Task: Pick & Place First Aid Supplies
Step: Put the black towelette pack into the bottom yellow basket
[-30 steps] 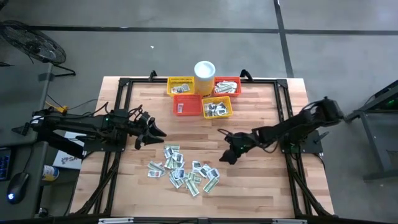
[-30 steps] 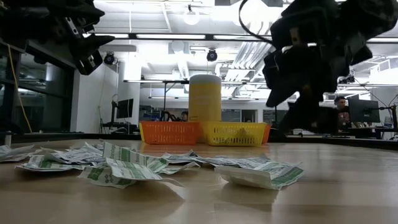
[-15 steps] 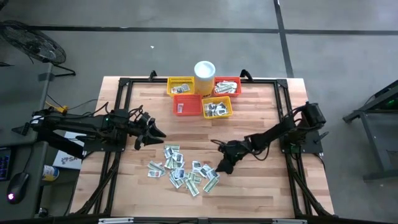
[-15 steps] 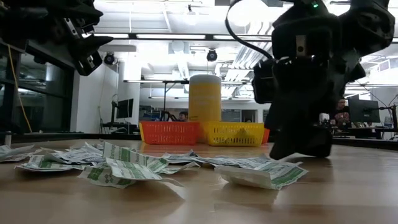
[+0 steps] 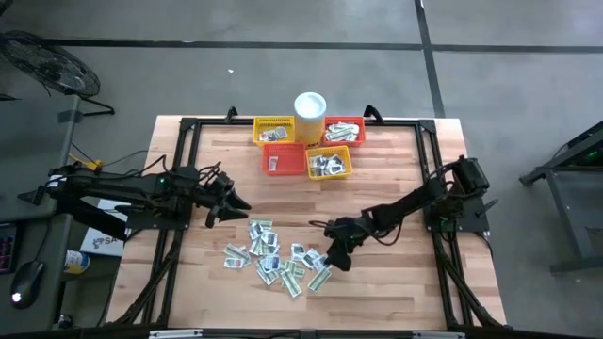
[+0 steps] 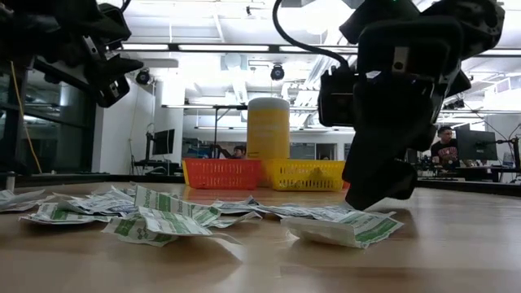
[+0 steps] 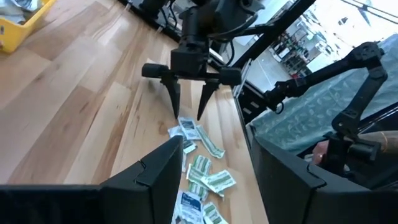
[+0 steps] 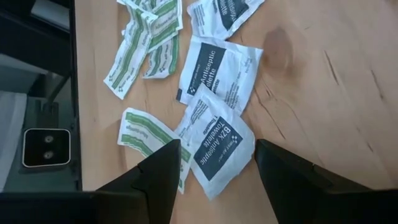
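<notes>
Right claw (image 5: pixel 332 261): spread wide, empty, poised over towelette sachet (image 8: pixel 217 138) at right fringe of sachet heap (image 5: pixel 278 259) near bench (image 5: pixel 396 282) front edge, probably for pickup. Left claw (image 5: pixel 240 201): open, empty, waiting leftward.

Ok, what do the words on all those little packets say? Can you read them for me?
"BZK Antiseptic Towelette" on the white sachet between the right gripper's open fingers.
"Antiseptic ...lette", partly readable, on the sachet beside it.
Dark print on a third sachet: cut off, unreadable.
Green print on the bandage strips: too blurred to read.
Packets in the high and low views: too small to read.
</notes>
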Tool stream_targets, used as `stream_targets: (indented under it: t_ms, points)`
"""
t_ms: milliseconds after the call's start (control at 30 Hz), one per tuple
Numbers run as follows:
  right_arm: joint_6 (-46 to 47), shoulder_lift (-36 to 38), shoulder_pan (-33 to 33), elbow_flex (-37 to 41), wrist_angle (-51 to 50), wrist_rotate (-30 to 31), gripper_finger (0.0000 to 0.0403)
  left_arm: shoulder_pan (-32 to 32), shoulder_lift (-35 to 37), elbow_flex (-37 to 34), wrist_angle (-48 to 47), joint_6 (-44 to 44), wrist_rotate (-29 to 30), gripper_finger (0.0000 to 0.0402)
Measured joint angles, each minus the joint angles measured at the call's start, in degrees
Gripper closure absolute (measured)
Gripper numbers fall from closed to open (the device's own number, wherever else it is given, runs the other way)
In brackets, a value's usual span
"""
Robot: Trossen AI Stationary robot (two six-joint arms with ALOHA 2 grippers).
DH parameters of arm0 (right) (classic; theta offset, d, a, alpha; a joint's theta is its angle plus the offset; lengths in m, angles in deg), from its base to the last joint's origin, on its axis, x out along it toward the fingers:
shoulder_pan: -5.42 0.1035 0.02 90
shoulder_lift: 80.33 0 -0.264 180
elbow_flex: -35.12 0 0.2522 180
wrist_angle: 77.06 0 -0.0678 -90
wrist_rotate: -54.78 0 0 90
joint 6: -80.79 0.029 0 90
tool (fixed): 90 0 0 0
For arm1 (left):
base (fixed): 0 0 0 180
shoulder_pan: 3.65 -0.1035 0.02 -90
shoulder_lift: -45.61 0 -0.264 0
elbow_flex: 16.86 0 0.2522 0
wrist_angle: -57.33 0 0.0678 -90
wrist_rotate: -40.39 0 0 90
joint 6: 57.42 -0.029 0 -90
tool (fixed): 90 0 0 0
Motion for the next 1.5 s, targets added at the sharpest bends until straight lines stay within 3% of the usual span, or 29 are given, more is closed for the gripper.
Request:
stream_targets:
  t_ms: [833, 1500]
  points:
    - [3.5, 0.0, 1.0, 0.0, -0.9, 3.5, 0.0202, 0.0, 0.0, 0.0, -1.9, -0.4, 0.1, 0.0211]
    - [5.5, -0.2, 1.5, 0.2, 0.1, 4.7, 0.0328, 0.0, 0.0, 0.0, -1.9, -0.4, 0.1, 0.0211]
